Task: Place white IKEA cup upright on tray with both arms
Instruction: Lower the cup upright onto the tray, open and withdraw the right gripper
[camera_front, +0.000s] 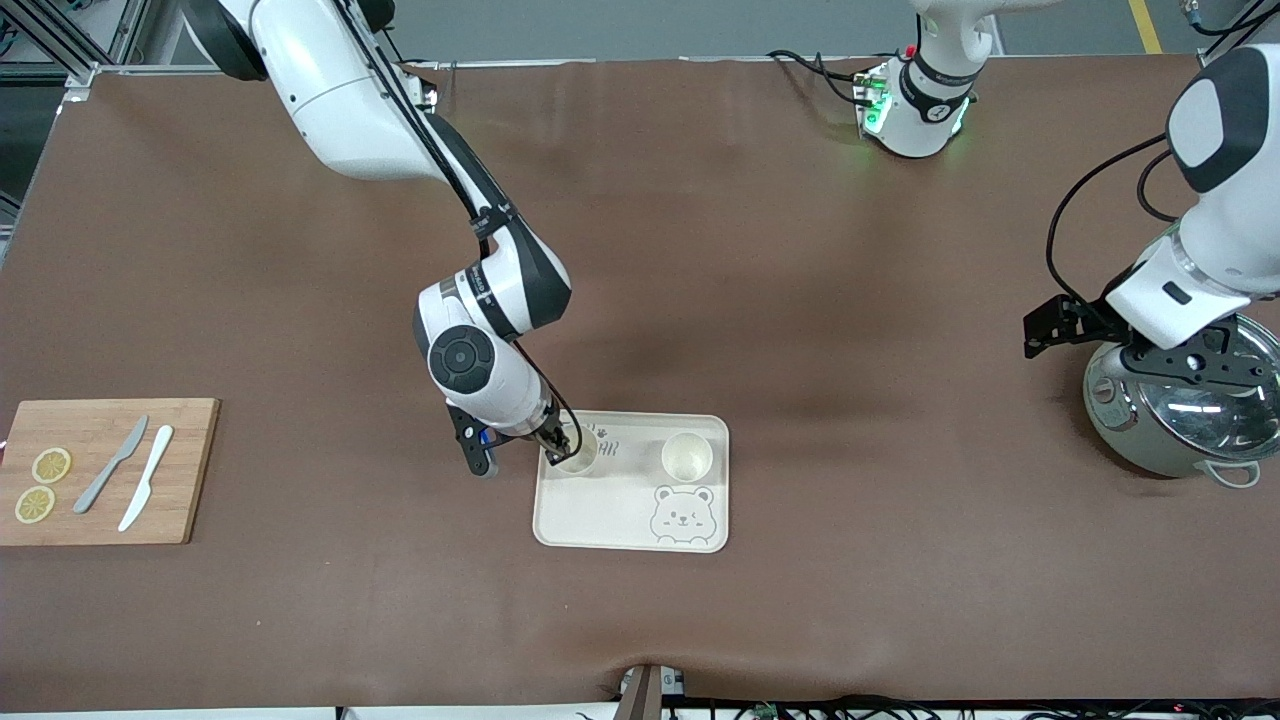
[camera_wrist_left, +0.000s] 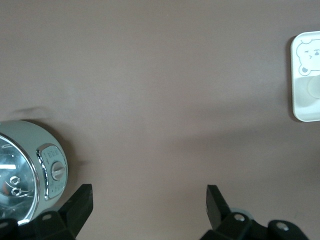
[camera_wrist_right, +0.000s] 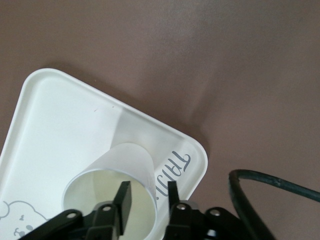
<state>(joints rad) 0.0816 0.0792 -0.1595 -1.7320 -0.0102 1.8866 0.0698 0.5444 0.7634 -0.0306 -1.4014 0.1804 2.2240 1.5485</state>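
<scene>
The cream bear tray (camera_front: 610, 510) lies near the middle of the table. Two white cups stand upright on it: one (camera_front: 580, 455) at the corner toward the right arm's end, by the lettering, and one (camera_front: 687, 456) toward the left arm's end. My right gripper (camera_front: 560, 448) is at the first cup's rim. In the right wrist view, my right gripper (camera_wrist_right: 147, 192) is open and straddles the cup (camera_wrist_right: 125, 160), one finger inside, one outside, on the tray (camera_wrist_right: 65, 115). My left gripper (camera_front: 1195, 362) is open and empty (camera_wrist_left: 148, 200), waiting above a pale green pot.
A pale green pot (camera_front: 1185, 410) stands at the left arm's end, also in the left wrist view (camera_wrist_left: 25, 165). A wooden cutting board (camera_front: 100, 470) with two knives and lemon slices lies at the right arm's end. The tray's edge shows in the left wrist view (camera_wrist_left: 305, 107).
</scene>
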